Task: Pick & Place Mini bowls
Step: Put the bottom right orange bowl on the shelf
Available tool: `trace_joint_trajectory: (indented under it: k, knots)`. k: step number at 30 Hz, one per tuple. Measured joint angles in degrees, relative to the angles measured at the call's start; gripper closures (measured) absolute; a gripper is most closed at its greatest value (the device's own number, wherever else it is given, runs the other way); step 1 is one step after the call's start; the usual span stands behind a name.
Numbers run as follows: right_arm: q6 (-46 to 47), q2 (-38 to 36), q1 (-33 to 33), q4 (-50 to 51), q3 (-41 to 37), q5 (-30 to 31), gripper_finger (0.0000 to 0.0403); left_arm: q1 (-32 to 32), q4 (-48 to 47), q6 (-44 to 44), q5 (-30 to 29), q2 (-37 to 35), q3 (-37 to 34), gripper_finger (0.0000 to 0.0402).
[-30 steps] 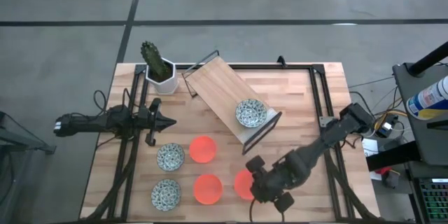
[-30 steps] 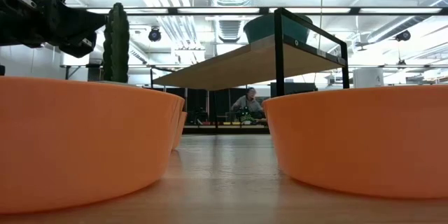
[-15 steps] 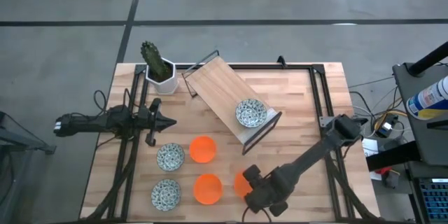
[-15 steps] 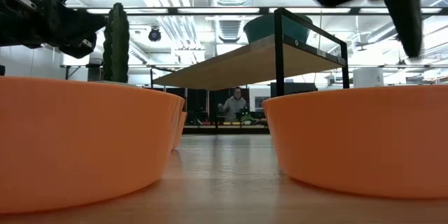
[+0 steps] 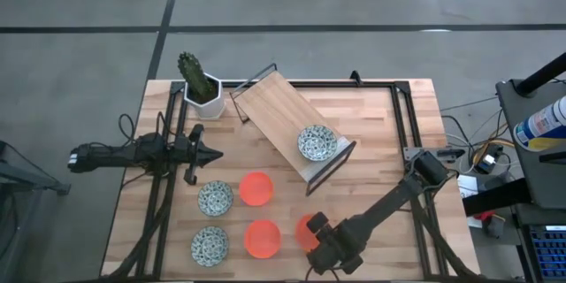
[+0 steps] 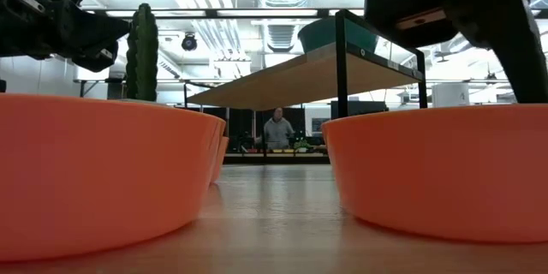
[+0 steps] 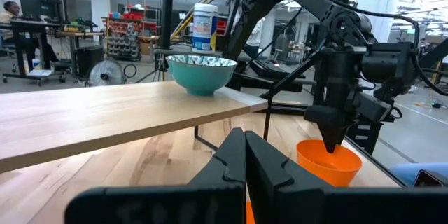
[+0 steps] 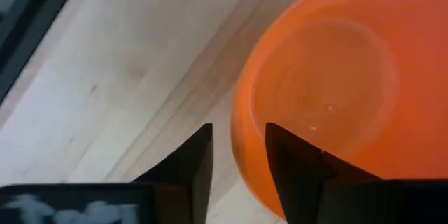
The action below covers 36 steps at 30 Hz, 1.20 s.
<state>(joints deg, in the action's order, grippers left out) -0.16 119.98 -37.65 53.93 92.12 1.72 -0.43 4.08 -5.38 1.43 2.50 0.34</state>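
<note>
Three orange mini bowls (image 5: pixel 256 188), (image 5: pixel 263 239), (image 5: pixel 305 228) and two patterned ones (image 5: pixel 215 198), (image 5: pixel 210 244) sit on the table's near half. A third patterned bowl (image 5: pixel 317 142) rests on the near end of a level wooden shelf (image 5: pixel 279 110). My right gripper (image 8: pixel 238 161) is open and points down over the rightmost orange bowl (image 8: pixel 329 91), its fingers on either side of the rim. The left wrist view shows it reaching down into that bowl (image 7: pixel 329 162). My left gripper (image 5: pixel 210 152) is shut and hovers left of the bowls, touching nothing. My right gripper comes from above at the orange bowl's rim (image 8: pixel 241 122), one finger (image 8: pixel 297 171) over the inside and one (image 8: pixel 192 164) outside over the table. I cannot tell whether either finger touches the rim. The bowl sits flat on the table.
A white hexagonal pot with a cactus (image 5: pixel 200 84) stands at the far left corner. The shelf's black wire frame (image 5: pixel 332 166) stands just beyond the orange bowls. A person (image 6: pixel 276 128) is in the room beyond the table.
My right gripper has moved toward the near edge and come down over the rightmost orange bowl, coming into the low view from above. The bowls have stayed where they were.
</note>
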Motion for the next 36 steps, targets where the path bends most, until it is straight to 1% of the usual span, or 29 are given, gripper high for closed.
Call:
trace_joint_trajectory:
  k: [3,7,8,13,21,25,31,36]
  knots:
    - [0.64,-0.04,0.00,-0.20,0.00,0.02,0.0317,0.00,0.01,-0.01,0.00,0.00,0.00,0.0402]
    - [2.16,-0.12,0.00,-0.21,-0.02,-0.23,0.0380,0.04,0.02,-0.01,0.00,0.00,0.00,0.0402]
    - [2.34,-0.19,0.00,-0.19,-0.02,-0.23,0.0386,0.04,0.02,0.01,0.00,0.00,0.00,0.0402]
    - [2.99,-0.31,0.00,2.76,2.17,-0.22,0.0393,0.04,0.04,0.01,0.00,0.00,0.00,0.0402]
    - [1.17,-0.56,0.04,7.94,14.49,0.50,0.0394,0.02,-0.01,0.00,0.00,-0.01,0.00,0.0402]
    - [-0.46,-0.57,0.04,11.61,21.12,4.74,0.0394,0.02,-0.02,0.01,0.00,0.00,0.00,0.0402]
    - [-6.23,-0.57,0.70,17.59,31.09,15.50,0.0394,0.02,-0.06,0.02,0.00,-0.01,0.00,0.0402]
    - [-13.59,-0.57,3.52,21.14,37.50,24.83,0.0394,-0.02,-0.07,0.00,0.00,0.00,0.00,0.0402]
